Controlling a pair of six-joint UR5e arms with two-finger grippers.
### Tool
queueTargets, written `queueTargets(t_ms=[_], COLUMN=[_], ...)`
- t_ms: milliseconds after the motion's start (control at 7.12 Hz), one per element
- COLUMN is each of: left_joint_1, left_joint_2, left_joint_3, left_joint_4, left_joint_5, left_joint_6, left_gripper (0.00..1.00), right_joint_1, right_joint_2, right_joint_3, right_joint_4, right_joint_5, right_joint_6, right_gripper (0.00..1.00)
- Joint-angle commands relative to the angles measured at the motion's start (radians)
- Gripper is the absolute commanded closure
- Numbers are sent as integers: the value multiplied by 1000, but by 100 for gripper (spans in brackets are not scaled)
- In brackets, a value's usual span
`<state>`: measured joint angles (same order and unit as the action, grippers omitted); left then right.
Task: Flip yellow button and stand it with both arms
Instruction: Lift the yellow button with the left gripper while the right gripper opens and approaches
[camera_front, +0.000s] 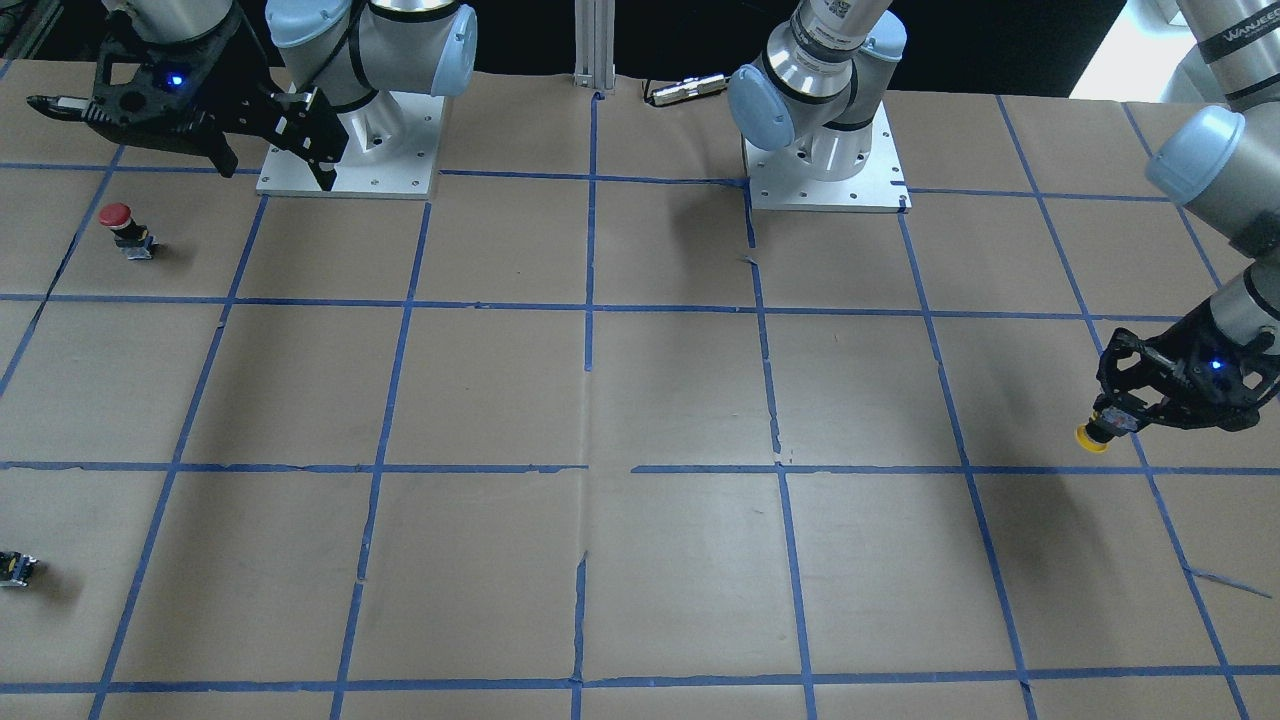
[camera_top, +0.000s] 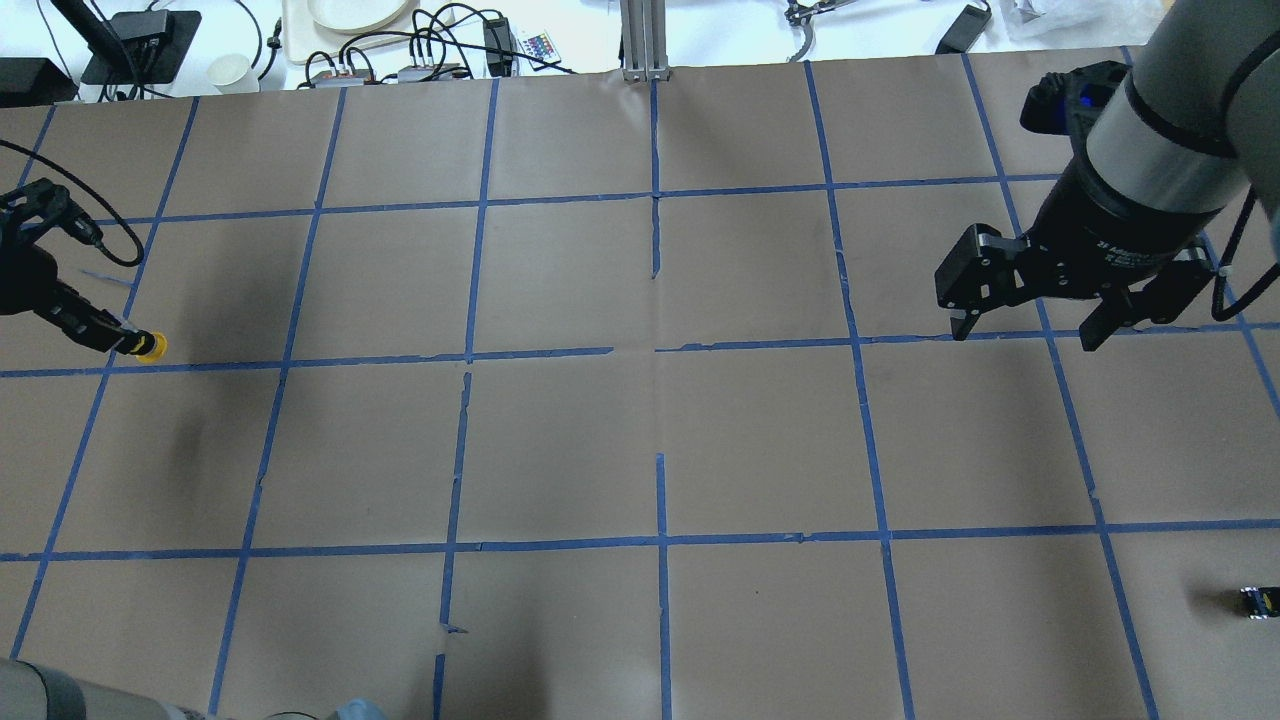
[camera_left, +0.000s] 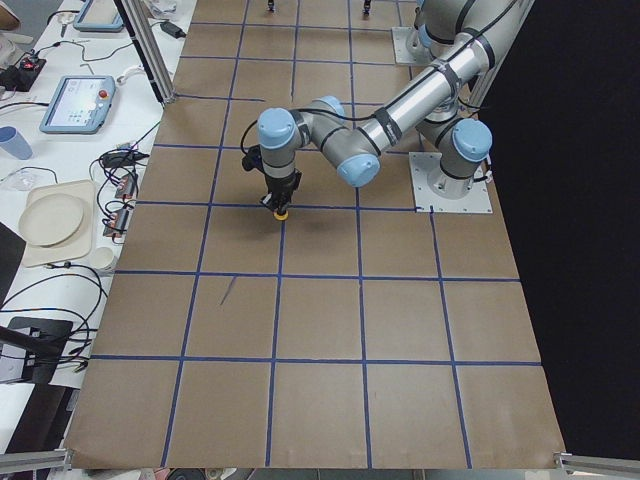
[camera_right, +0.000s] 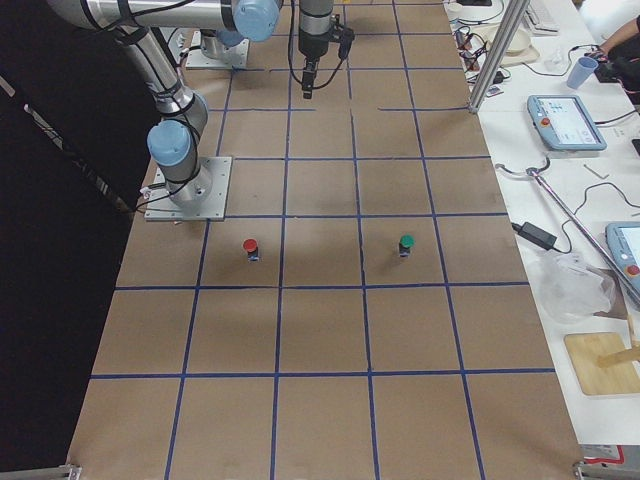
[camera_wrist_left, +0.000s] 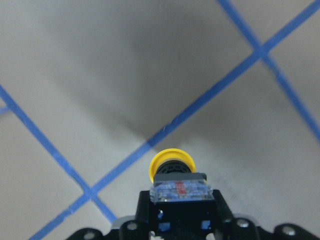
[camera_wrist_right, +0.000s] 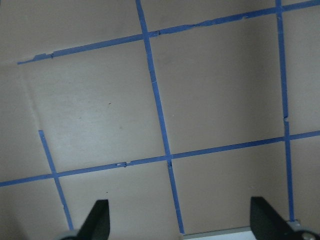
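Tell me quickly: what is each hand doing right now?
Left hand: closed, holding the yellow button.
Right hand: open, holding nothing.

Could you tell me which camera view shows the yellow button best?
The left wrist view: the yellow button sits close up, its body clamped in the left gripper. Front-facing, overhead and exterior left views show only a tiny yellow cap.
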<state>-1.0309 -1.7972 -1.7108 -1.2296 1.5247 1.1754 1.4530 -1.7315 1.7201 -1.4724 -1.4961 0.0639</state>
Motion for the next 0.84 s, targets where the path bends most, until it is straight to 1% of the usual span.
queueTargets(t_ms=[0,140,281,421,561,702], left_joint_1=[-166,-246,-314,-389,-475,-553], left_joint_2=[51,59,71,81,105,130], left_joint_3=[71,91,105,120,125,126], left_joint_4=[-145,-213,-234,-267,-289,-309], left_joint_5=[-6,-11,-61,-102,-106,-142], left_joint_6=[-172,-250,-298,-439,-536,-675], left_gripper=[85,85,85,85,85,85], right_joint_1=[-13,-14,-17,-19,-23,-63], right_joint_2=[50,68,75,75,76,76], right_joint_3=[-31,-34,-33,-33,-30,-30], right_joint_4=[6,13,32,67,93,122], right_joint_5=[103,223,300,335,431,507], right_joint_6=[122,220,338,412,421,454], right_gripper=[0,0,0,0,0,0])
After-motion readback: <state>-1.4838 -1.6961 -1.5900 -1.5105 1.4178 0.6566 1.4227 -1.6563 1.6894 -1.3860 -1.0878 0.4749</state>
